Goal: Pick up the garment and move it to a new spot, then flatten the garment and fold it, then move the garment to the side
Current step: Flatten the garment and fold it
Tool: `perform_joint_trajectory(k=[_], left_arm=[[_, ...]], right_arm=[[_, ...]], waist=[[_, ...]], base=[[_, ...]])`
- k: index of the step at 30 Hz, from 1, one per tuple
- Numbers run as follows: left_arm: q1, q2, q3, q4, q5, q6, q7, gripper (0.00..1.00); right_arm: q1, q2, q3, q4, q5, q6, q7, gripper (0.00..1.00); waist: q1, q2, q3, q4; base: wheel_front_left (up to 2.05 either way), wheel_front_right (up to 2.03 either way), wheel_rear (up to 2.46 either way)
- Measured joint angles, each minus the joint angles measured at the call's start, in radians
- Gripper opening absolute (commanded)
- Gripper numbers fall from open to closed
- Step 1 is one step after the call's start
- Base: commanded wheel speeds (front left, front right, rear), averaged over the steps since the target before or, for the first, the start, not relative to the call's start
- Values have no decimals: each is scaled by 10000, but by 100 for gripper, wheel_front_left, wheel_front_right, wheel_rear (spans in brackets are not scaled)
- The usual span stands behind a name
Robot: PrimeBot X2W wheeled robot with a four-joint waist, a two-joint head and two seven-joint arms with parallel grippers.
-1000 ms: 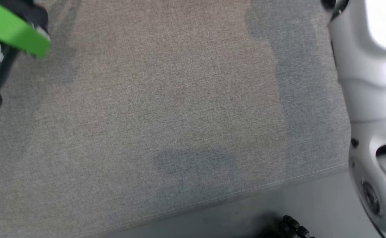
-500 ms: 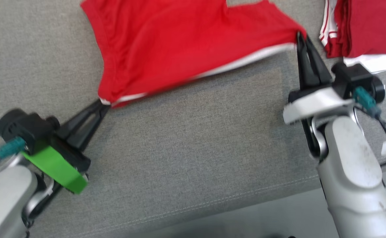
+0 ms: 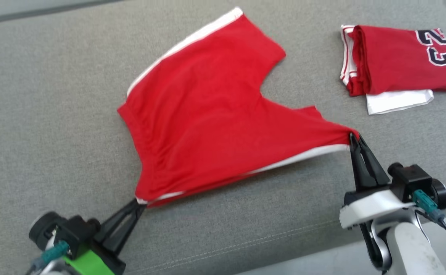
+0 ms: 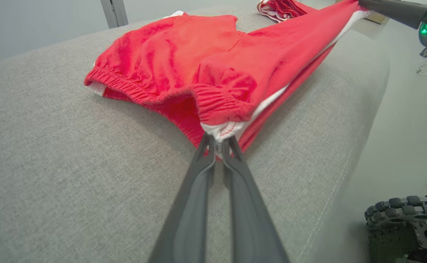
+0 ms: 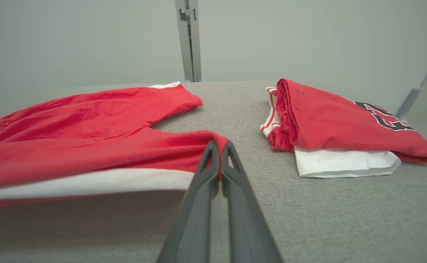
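The garment [image 3: 215, 114] is a pair of red shorts with white side stripes, spread on the grey cushioned surface [image 3: 47, 95]. My left gripper [image 3: 139, 202] is shut on the waistband corner at the lower left; in the left wrist view the left gripper [image 4: 218, 142] pinches the white-lined elastic edge of the garment [image 4: 213, 65]. My right gripper [image 3: 352, 134] is shut on the leg hem corner at the right; the right gripper [image 5: 220, 144] clamps the garment's [image 5: 89, 138] red edge. The near stripe edge is stretched taut between both grippers and lifted slightly.
A folded red jersey [image 3: 398, 59] with dark numbers lies on a folded white cloth [image 3: 398, 101] at the far right, also seen as the jersey [image 5: 344, 120] ahead. The cushion's seamed front edge [image 3: 245, 244] runs near my arms. A dark wheeled base [image 4: 410, 226] sits below.
The head camera has swung upward, bringing the shorts and folded jersey into view. Both grippers keep their hold on the garment's corners.
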Motion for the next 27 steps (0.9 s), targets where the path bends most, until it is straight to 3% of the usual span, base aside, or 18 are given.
perform_joint_trajectory(k=[6, 12, 19, 27], left_arm=[[1148, -148, -226, -35, 190, 0, 8, 0], [920, -658, -663, -119, -878, 0, 692, 0], [-647, -1093, -1103, -267, -3515, 0, 1509, 0], [-2302, -1655, -610, 360, -6236, 2, 1676, 0]], right_arm=[[1153, -339, -199, -1151, 263, 8, 928, 0], [467, -224, -767, -1124, 102, 10, 2322, 0], [-2299, -48, -1166, 529, -669, 0, 3515, 0], [-5895, 6, -1248, 3910, -1672, 0, 3206, 0]], waist=[[0, 0, -890, -34], [0, 0, -1123, 119], [1, 0, -601, 436], [1, 0, 413, 1055]], base=[[0, 0, 0], [0, 0, 0], [0, 0, 0], [0, 0, 0]])
